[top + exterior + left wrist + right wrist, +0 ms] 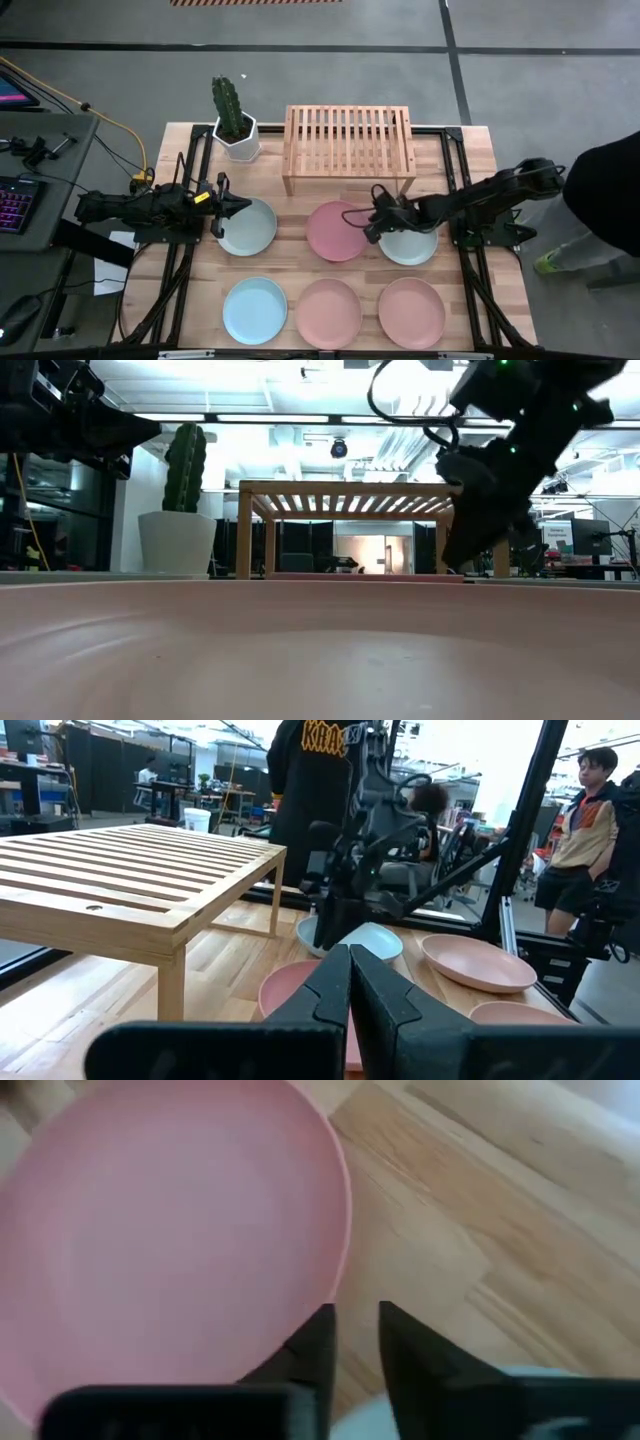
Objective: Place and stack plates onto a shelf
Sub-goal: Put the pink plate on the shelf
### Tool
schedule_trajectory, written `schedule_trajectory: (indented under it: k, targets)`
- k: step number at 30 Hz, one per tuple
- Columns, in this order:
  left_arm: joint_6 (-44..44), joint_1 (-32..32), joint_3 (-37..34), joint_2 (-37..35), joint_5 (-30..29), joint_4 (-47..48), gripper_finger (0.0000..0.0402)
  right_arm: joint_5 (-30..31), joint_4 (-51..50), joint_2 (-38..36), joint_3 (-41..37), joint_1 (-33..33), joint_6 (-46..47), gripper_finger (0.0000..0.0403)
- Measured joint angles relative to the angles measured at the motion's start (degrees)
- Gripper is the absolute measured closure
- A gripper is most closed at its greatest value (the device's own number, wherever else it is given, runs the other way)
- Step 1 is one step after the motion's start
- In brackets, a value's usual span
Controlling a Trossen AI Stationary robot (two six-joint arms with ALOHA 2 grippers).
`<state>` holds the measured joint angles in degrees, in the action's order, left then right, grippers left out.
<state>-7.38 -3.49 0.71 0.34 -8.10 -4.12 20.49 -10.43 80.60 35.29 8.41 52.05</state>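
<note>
Six plates lie flat on the table in the high view: mint (250,228), pink (334,232) and mint (410,246) in the far row; blue (254,310), pink (329,313) and pink (411,311) in the near row. The wooden slatted shelf (350,148) stands on its legs behind them. My left gripper (225,207) is shut and hovers over the left mint plate's left rim, well above the table (120,430). My right gripper (355,1330) is narrowly open and points down at the gap between the far pink plate (180,1230) and the right mint plate (540,1385). My right gripper comes from above, slanting in from the table's right, with one fingertip (318,1330) at the far pink plate's right rim (340,1270). Bare wood shows between the fingers. Whether that fingertip touches the rim, I cannot tell.
A white hexagonal pot with a cactus (235,125) stands left of the shelf. A person in dark clothes (610,190) stands beyond the table's right edge. A keyboard and cables (20,190) lie left of the table. A near-row pink plate (300,650) fills the low view's foreground.
</note>
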Motion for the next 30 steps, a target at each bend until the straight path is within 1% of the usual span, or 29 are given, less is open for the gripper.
schedule_trajectory:
  k: [3, 7, 12, 16, 21, 24, 27, 30]
  targets:
    - [0.0, 0.0, 0.0, 0.0, 0.0, 0.0, 0.0401, 0.0, 8.0, 0.0, -2.1, -0.3, -0.5, 0.0282]
    - [0.0, 0.0, 0.0, 0.0, 0.0, 0.0, 0.0402, 0.0, 8.6, 0.0, -2.4, -1.2, 0.0, 0.0245]
    - [0.0, 0.0, 0.0, 0.0, 0.0, 0.0, 0.0402, 0.1, 8.3, 0.6, -2.4, -2.3, 1.3, 0.0234]
    - [0.0, 0.0, 0.0, 0.0, 0.0, 0.0, 0.0402, -0.6, 8.5, 3.6, -2.4, -2.9, 2.6, 0.0234]
    - [0.0, 0.0, 0.0, 0.0, 0.0, 0.0, 0.0402, -3.2, 14.6, 7.1, -2.4, -3.2, 3.2, 0.0234]
    - [0.0, 0.0, 0.0, 0.0, 0.0, 0.0, 0.0401, -4.5, 15.8, 8.3, -2.4, -3.2, 3.4, 0.024]
    - [0.0, 0.0, 0.0, 0.0, 0.0, 0.0, 0.0401, -4.7, 15.7, 9.2, -2.4, -3.2, 4.3, 0.0268]
    - [0.0, 0.0, 0.0, 0.0, 0.0, 0.0, 0.0402, -5.0, 15.5, 9.5, -2.4, -3.2, 4.5, 0.0323]
